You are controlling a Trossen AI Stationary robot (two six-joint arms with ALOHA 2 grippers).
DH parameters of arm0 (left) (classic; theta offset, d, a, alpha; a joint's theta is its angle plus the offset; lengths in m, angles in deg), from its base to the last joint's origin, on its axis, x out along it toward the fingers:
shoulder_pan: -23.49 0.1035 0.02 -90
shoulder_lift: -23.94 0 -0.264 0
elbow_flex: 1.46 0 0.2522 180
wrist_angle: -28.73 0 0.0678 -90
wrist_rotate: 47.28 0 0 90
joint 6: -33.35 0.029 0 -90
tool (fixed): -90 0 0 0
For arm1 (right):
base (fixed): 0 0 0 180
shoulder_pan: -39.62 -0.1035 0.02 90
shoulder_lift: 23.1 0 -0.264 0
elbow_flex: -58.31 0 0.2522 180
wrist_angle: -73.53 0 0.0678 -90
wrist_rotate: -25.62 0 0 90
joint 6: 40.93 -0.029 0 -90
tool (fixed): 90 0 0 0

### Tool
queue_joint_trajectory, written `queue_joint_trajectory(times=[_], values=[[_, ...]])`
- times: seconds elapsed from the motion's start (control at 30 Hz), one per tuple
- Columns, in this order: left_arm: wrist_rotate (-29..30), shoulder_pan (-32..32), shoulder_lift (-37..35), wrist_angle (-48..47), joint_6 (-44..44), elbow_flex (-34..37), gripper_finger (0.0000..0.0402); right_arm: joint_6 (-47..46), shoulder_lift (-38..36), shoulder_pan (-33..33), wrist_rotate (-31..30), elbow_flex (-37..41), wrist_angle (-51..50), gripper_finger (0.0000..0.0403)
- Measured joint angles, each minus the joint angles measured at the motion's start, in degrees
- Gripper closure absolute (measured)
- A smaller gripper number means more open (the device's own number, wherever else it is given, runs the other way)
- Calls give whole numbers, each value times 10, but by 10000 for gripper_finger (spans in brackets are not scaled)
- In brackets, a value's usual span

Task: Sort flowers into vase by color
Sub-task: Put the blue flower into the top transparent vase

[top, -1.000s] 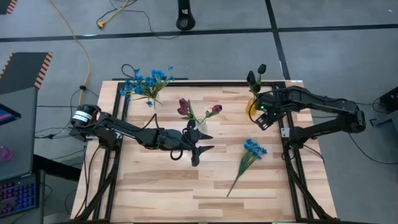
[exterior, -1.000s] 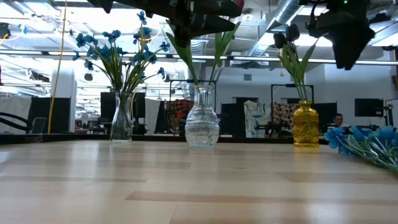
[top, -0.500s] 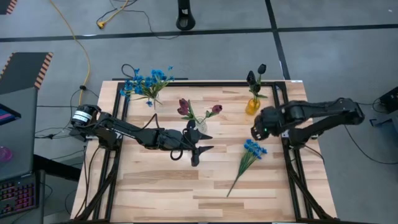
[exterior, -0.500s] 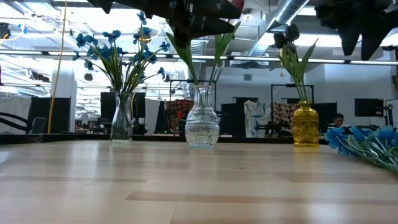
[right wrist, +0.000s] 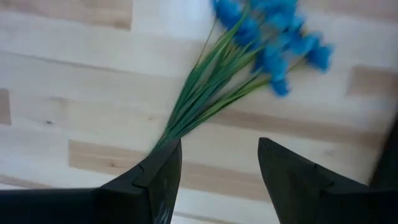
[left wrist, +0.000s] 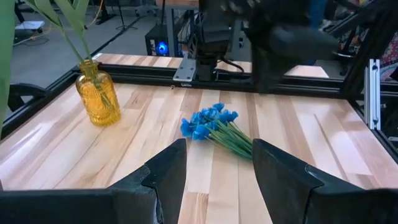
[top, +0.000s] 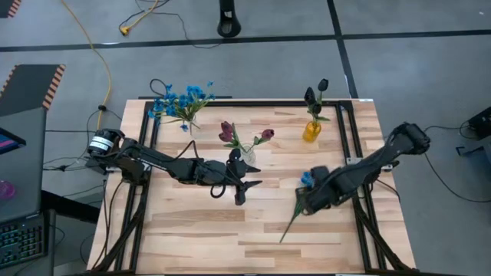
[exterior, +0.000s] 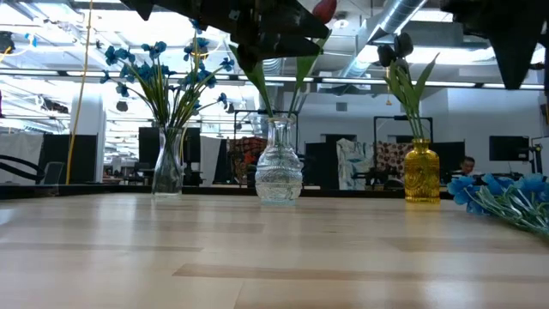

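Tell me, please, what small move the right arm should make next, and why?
Probably lower the right gripper straight down onto the green stems of the blue sprig lying flat on the table and close. Its fingers are open, empty and hover above those stems; the blue flowers belong in the clear vase.

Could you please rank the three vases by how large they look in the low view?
1. The clear round vase looks largest, being the widest.
2. The yellow vase looks next: clearly shorter, and slimmer.
3. The slim clear vase holding blue flowers looks narrowest.

The clear round vase stands nearer the camera, so nearness enlarges it somewhat.
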Motion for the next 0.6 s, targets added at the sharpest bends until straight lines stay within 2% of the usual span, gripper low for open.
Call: queue_joint_trajectory(times=[0.27, 0.43, 0.6], values=[[0, 0, 0, -16, 0, 0, 232, -87, 102, -33, -1, 0, 59, 163], [0, 0, 0, -23, 0, 0, 232, -148, 141, -42, -3, 0, 91, 163], [-1, 0, 0, -32, 0, 0, 232, -233, 172, -53, -53, 0, 117, 163]])
